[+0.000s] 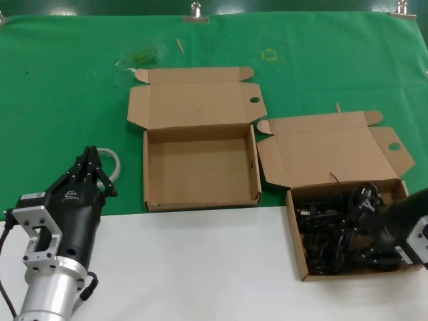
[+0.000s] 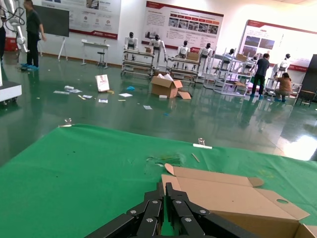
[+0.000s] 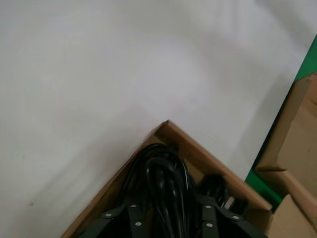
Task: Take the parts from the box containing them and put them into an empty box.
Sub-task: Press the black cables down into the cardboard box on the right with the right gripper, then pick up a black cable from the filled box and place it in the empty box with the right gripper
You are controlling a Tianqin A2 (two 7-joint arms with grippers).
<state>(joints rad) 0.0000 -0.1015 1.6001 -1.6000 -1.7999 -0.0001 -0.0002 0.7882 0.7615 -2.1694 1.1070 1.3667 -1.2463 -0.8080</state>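
The empty box (image 1: 200, 167) lies open mid-table on the green cloth, its lid (image 2: 233, 198) folded back. To its right, the box containing the parts (image 1: 292, 234) holds tangled black power cables (image 1: 334, 234), also open with its lid back. My right gripper (image 1: 361, 231) is down inside this box. In the right wrist view my right gripper (image 3: 168, 218) has a thick cable bundle (image 3: 166, 173) filling the gap between its fingers, near a box corner (image 3: 167, 124). My left gripper (image 1: 92, 160) is parked at the near left, shut and holding nothing (image 2: 168, 187).
The near half of the table is white (image 1: 200, 267) and the far half is green cloth (image 1: 67, 100). Small scraps (image 1: 137, 59) lie on the cloth behind the empty box. Metal clips (image 1: 195, 12) hold the cloth's far edge.
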